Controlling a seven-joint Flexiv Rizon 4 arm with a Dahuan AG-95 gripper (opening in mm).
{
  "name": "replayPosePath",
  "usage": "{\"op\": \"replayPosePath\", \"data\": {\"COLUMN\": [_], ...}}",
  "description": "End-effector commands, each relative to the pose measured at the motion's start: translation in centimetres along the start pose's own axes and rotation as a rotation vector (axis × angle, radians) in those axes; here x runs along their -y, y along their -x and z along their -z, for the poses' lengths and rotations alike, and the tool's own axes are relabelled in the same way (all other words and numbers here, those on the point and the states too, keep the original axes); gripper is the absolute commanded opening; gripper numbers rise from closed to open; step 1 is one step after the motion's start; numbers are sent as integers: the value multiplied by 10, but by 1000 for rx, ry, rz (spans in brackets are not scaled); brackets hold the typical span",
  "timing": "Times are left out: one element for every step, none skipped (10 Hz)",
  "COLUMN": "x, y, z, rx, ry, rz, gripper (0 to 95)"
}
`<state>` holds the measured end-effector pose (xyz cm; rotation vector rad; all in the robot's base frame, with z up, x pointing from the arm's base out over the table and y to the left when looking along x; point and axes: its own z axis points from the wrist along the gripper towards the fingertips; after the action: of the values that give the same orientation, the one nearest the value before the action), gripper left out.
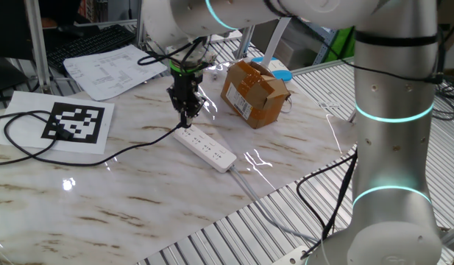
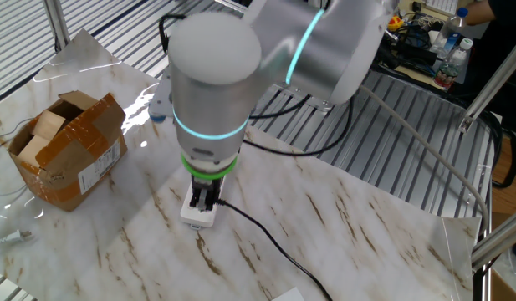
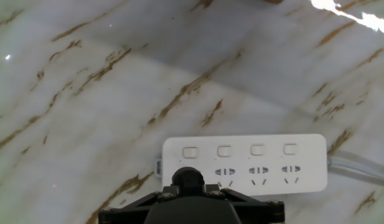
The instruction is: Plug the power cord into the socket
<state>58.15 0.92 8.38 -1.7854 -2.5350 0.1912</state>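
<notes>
Right now I'm at the insertion step: my pincer (image 1: 188,116) hangs directly over the end of the socket (image 1: 205,148) farthest from its grey-white lead, w/ the plug (image 3: 188,179) pinched between the fingers. In the hand view the plug's round black top sits just above the first outlet in the row, at the strip's left end. I can't tell whether the pins are already in the holes or only touching the face; my own fingers block that.

Next move, as I judge it: press straight down along the finger axis, no tilt, pins lined up w/ the slots, then let go only once the plug sits flush. Risk: the strip is loose on the marble surface (image 1: 138,191) and could slide or tip if I push off-centre.

Socket looks like a long white strip w/ four small square switches above four outlets, lying flat, diagonal on the surface, near the cardboard box (image 1: 254,93) but not touching it. The power cord (image 1: 35,154) runs thin and black from my pincer away across the surface, looping around the printed marker sheet (image 1: 61,121).
</notes>
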Motion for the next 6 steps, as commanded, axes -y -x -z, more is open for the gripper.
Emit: {"op": "replayPosePath", "data": {"x": [-1, 0, 1, 2, 5, 8], "y": [0, -1, -1, -1, -2, -3], "z": [-1, -1, -2, -3, -6, -8], "rx": [11, -5, -8, -11, -8, -3], "ry": [-11, -6, -5, -2, 0, 0], "rz": [-3, -1, 21, 40, 61, 72], "gripper": [0, 0, 0, 0, 0, 0]}}
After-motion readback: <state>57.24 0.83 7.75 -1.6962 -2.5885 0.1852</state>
